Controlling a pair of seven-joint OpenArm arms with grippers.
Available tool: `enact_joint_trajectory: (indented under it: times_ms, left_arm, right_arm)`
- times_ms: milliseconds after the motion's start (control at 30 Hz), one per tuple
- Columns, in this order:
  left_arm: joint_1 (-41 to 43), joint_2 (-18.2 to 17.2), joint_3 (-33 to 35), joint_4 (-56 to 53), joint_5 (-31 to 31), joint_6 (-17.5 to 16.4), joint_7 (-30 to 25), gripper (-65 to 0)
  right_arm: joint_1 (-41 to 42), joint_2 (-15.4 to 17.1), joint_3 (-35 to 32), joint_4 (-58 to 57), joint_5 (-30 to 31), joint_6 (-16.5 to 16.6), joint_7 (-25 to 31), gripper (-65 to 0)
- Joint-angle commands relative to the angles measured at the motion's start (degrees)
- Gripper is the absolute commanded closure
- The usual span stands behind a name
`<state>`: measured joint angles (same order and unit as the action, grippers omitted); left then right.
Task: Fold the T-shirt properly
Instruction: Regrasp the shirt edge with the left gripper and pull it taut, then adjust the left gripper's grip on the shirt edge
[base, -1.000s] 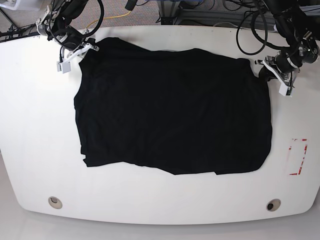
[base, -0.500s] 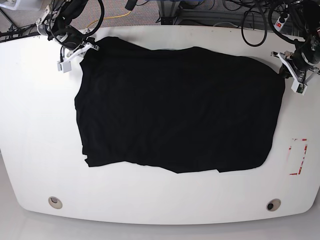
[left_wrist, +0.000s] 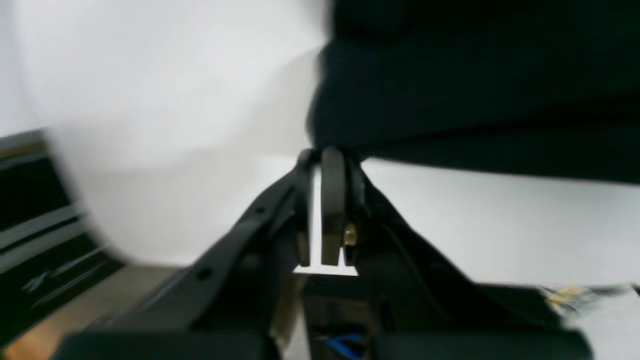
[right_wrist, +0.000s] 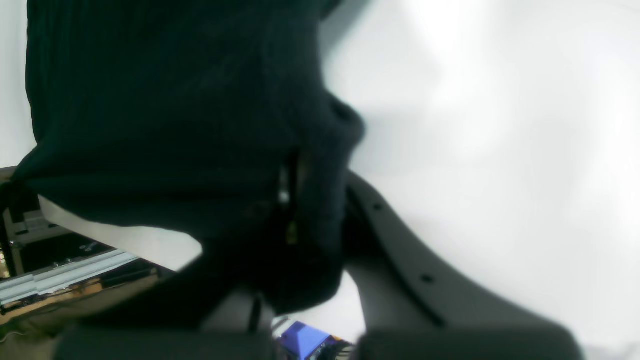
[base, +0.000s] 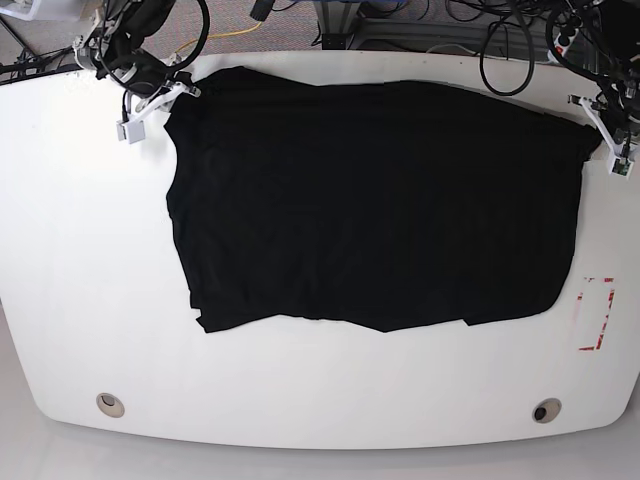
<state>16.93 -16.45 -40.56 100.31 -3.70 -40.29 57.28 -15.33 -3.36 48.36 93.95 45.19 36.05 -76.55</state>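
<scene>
Left tool (left_wrist: 327, 165) and right tool (right_wrist: 292, 200) both clamped, arms spread.

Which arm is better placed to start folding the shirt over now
Neither clearly. The left gripper and right gripper each pinch a far corner of the T-shirt, its far edge held up off the table. Both should probably carry that edge toward the near side together.

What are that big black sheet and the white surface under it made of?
The T-shirt looks like soft, matte knit cloth: it drapes, wrinkles at the edges and bunches where the left gripper and right gripper pinch its corners. The table seems to be a hard, smooth white board, probably laminate or painted; it shows a faint sheen and two round metal-ringed holes near the front edge.
</scene>
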Motion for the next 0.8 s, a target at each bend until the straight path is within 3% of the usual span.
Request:
enact_joint_trajectory:
  times_ms: [0,333,467,667,767]
  left_arm:
    - [-0.4,1.3,-0.2,1.0,1.7,0.3,-1.8,0.0]
    - [-0.3,1.9,10.4,1.0,2.9,0.3,-2.0,0.0]
    - [-0.1,4.2,12.8,2.0,2.9,0.3,-1.7,-1.4]
    - [-0.4,7.2,5.0,8.6,0.3,0.3,3.3,-26.5]
    - [-1.0,7.3,1.1,8.7,-1.7,0.3,6.1,-32.9]
  right_arm:
    - [-0.1,1.2,0.3,0.9,-0.4,0.1,0.4,0.0]
    - [1.4,2.4,0.4,0.8,-0.3,0.1,0.4,0.0]
    - [1.6,2.5,0.4,0.8,-0.3,0.1,0.4,0.0]
    - [1.7,2.3,0.3,0.8,-0.5,0.1,0.4,0.0]
    - [1.7,2.3,0.3,0.6,-0.5,0.1,0.4,0.0]
